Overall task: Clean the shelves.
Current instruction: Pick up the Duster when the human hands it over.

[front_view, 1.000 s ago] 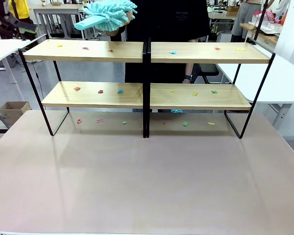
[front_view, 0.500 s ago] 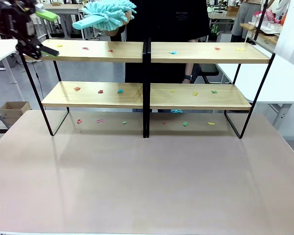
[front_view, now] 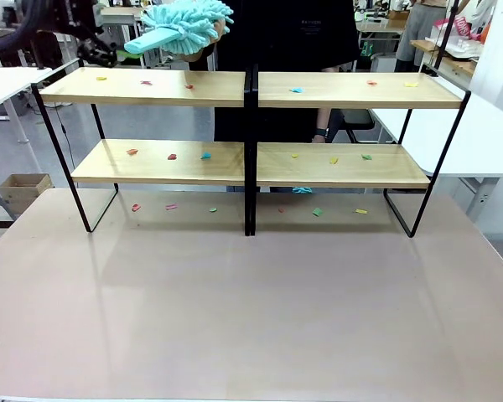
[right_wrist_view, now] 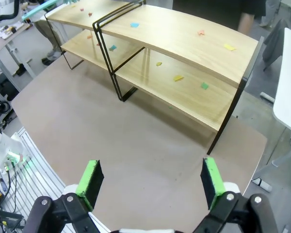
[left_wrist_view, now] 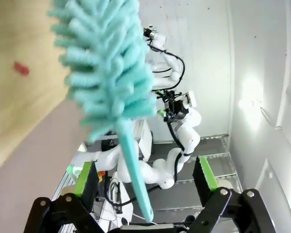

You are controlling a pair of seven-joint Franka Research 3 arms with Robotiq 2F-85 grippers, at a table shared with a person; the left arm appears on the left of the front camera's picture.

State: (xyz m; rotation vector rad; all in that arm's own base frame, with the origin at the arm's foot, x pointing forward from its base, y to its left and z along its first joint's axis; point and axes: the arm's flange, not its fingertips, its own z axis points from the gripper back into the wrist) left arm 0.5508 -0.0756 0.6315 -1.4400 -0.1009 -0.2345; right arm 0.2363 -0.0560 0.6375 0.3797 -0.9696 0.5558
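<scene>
Stretching left to right, the shelves [front_view: 344,90] stand level.

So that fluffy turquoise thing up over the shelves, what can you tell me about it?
It is a duster: a bushy head of thick turquoise strands, soft like microfibre, on a flat, smooth handle of the same colour, plastic by the look. What looks like a person's hand holds it from below, high over the left top board of the shelves, clear of the wood. The handle points at the left arm's open fingers; its tip lies between them, ungripped.
</scene>
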